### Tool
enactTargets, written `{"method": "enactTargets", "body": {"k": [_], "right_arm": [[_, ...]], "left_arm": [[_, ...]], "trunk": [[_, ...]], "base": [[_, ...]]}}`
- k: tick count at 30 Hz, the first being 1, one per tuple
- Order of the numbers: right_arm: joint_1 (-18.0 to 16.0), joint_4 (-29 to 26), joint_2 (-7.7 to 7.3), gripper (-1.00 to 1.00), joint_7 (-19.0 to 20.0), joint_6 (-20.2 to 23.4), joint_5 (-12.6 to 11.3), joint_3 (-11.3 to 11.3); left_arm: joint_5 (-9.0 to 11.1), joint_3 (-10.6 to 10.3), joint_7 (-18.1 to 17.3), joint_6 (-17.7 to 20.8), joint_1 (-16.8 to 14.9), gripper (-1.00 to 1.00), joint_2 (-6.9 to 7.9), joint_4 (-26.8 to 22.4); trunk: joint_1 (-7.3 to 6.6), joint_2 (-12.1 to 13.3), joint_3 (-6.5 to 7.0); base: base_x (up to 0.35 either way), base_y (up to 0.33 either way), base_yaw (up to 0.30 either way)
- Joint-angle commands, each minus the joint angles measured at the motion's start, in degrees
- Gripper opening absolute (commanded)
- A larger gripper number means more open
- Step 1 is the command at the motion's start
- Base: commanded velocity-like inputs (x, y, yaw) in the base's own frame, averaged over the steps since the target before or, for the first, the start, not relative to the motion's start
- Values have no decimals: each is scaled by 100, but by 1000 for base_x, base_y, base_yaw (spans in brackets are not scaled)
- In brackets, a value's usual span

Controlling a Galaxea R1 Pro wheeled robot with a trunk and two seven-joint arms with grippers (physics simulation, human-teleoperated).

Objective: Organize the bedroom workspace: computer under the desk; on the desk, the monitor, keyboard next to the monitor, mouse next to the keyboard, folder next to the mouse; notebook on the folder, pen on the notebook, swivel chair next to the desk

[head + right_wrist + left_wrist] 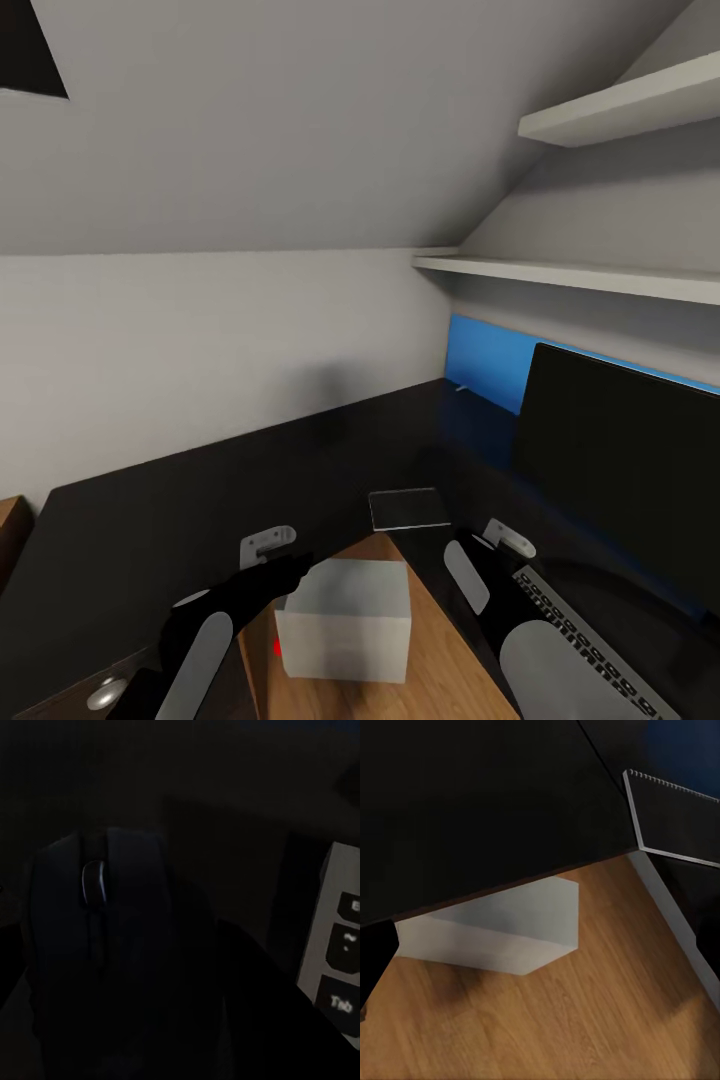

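The glossy black desk (pixel 180 510) wraps around a patch of wooden floor. The pale grey computer (pixel 345 620) with a small red light stands on that floor in the desk's inner corner, partly under the desk edge (pixel 502 930). The dark notebook (pixel 408 508) lies on the desk near that corner (pixel 675 817). At the right stands the wide black monitor (pixel 620 470), with the keyboard (pixel 585 640) before it. My left gripper (pixel 268 548) hangs open over the desk edge above the computer. My right gripper (pixel 505 538) is down at the dark mouse (pixel 97 945), fingers against its sides, beside the keyboard's corner (pixel 337 960).
A blue wall panel (pixel 490 370) runs behind the monitor. Two white shelves (pixel 560 272) jut out above the desk's right wing under a sloped ceiling. A round silver drawer knob (pixel 106 692) shows at the lower left. The wooden floor (pixel 547 1020) lies open beside the computer.
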Motion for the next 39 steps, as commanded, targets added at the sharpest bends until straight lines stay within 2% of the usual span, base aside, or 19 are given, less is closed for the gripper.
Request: {"method": "enactTargets", "body": {"k": [1, 31, 39], "right_arm": [[-2, -10, -5, 100, -41, 25, -32, 25], [-4, -11, 16, 100, -41, 13, -16, 42], [-2, -8, 21, 100, -37, 9, -16, 43]], "left_arm": [[60, -4, 56, 12, -4, 100, 0, -7], [60, -3, 56, 12, -4, 100, 0, -7], [63, -2, 56, 12, -4, 100, 0, -7]], "trunk": [[0, -4, -7], [0, -4, -7], [0, -4, 30]], "base": [[0, 0, 0], [0, 0, 0], [0, 0, 152]]}}
